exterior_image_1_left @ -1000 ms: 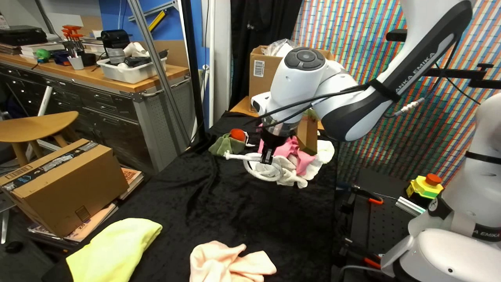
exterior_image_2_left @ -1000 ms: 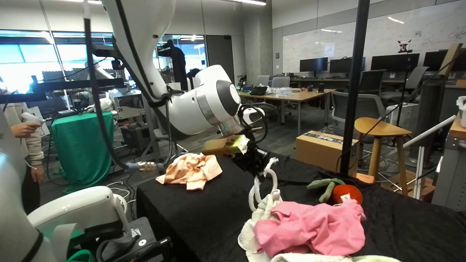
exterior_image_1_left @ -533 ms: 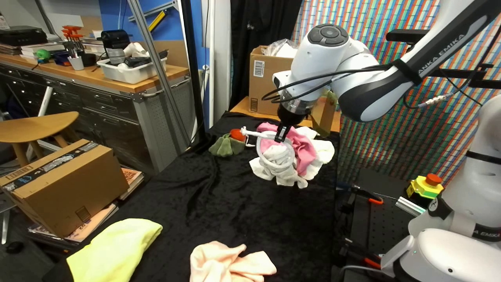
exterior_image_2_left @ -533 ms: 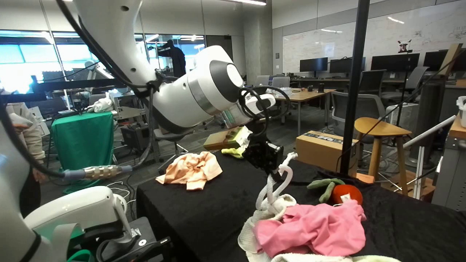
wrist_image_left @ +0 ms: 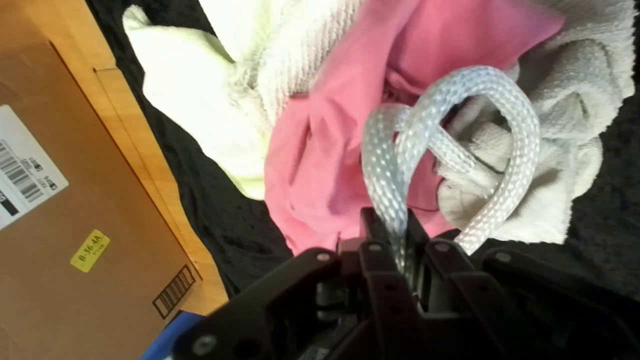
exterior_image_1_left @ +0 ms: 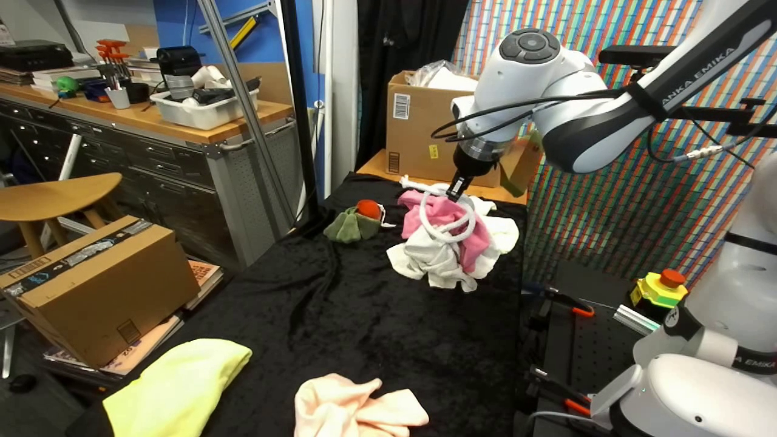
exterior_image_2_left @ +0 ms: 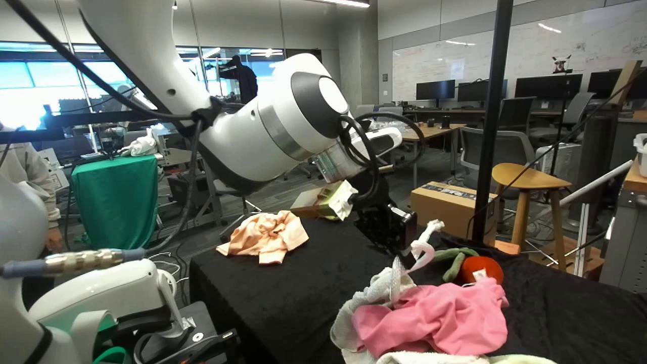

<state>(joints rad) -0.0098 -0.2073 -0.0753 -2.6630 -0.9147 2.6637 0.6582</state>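
- I'm gripping a rope (wrist_image_left: 417,127) with the gripper (wrist_image_left: 394,230), pinching one strand firmly.
- In the wrist view the rope is hanging in white loops at about one o'clock from the gripper.
- Beyond the loops a pink cloth (wrist_image_left: 315,167) is lying crumpled, with a pale cloth (wrist_image_left: 200,100) at its nine o'clock and an off-white towel (wrist_image_left: 555,127) at its three; I'm not making out whether the rope is touching them.
- At nine o'clock in the wrist view a box (wrist_image_left: 120,200) is standing.
- In an exterior view a green item (exterior_image_1_left: 349,227) and a red item (exterior_image_1_left: 368,208) are lying together at eight o'clock from the gripper.
- Farther off, a peach cloth (exterior_image_1_left: 352,409) is lying at seven o'clock and a yellow cloth (exterior_image_1_left: 182,382) at eight, on the black table (exterior_image_1_left: 376,328).
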